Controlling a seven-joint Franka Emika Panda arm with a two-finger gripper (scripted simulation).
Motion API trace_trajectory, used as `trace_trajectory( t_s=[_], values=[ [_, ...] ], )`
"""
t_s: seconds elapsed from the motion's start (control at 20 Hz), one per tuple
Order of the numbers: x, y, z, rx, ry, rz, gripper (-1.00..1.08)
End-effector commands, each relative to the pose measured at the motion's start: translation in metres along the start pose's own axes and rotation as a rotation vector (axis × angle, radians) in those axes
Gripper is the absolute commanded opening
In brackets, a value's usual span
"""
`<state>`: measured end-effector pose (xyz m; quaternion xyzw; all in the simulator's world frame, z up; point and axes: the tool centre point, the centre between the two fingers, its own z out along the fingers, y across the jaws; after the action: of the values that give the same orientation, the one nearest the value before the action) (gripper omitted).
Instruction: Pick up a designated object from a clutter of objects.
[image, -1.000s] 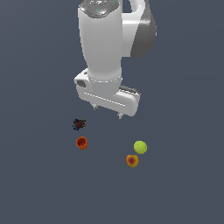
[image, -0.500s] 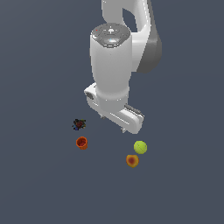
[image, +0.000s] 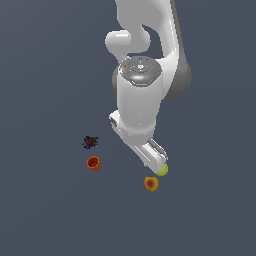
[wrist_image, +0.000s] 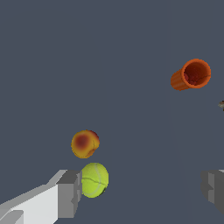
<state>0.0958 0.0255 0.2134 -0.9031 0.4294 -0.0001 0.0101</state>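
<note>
The designated object, an orange-yellow peach with a red patch (image: 151, 183) (wrist_image: 85, 143), lies on the grey floor. Right beside it is the yellow-green ball (image: 162, 170) (wrist_image: 94, 180), mostly hidden behind the arm's hand in the exterior view. My gripper (wrist_image: 142, 191) hangs open above the clutter of objects, holding nothing. One finger (wrist_image: 68, 193) is close to the ball, the other finger (wrist_image: 213, 188) stands far from it. In the exterior view the fingertips are hidden by the hand (image: 150, 152).
An orange-red cup-like thing (image: 93, 163) (wrist_image: 191, 75) stands upright toward the exterior view's left. A dark speckled lump with a red centre (image: 90, 142) sits just beyond it, showing only at the edge (wrist_image: 222, 104) of the wrist view.
The arm has swung toward the exterior view's right and come toward the ball. The ball is now mostly covered by the hand. The four objects have not moved.
</note>
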Motion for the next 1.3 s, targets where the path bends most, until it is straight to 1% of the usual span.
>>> trace_trajectory(
  t_s=[0.0,0.8,1.25],
  values=[
    [-0.001,-0.008,0.010,-0.001,0.000,0.057,1.00],
    [-0.011,-0.053,0.076,-0.010,0.006,0.414,1.00],
    [-0.019,-0.072,0.111,-0.013,0.011,0.587,1.00]
  ],
)
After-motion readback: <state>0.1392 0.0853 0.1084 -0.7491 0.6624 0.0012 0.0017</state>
